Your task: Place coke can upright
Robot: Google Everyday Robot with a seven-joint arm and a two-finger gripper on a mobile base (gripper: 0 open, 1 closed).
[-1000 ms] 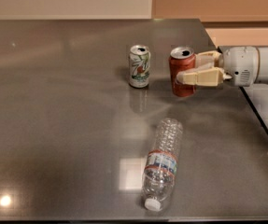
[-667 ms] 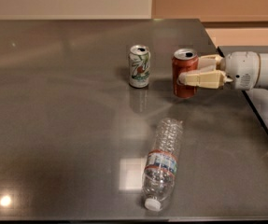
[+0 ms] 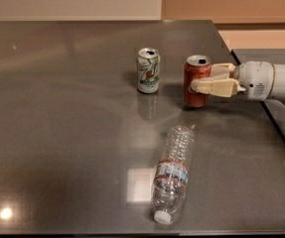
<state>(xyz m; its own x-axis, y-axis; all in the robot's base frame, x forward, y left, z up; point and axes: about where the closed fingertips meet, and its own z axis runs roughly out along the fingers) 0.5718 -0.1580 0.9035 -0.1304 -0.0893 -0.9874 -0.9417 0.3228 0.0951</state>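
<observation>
Red coke can (image 3: 195, 73) stands on the desk (image 3: 57, 108) and looks light, thin and slippery. The claw (image 3: 201, 81) is opening around its middle, which seems a good spot to hold.

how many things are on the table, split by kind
cans: 2, the coke can, upright with the hand opening around it, reaching in from the right side of the view, and a white-and-green can, also upright
bottles: 1, a clear plastic bottle lying on its side
total: 3
</observation>
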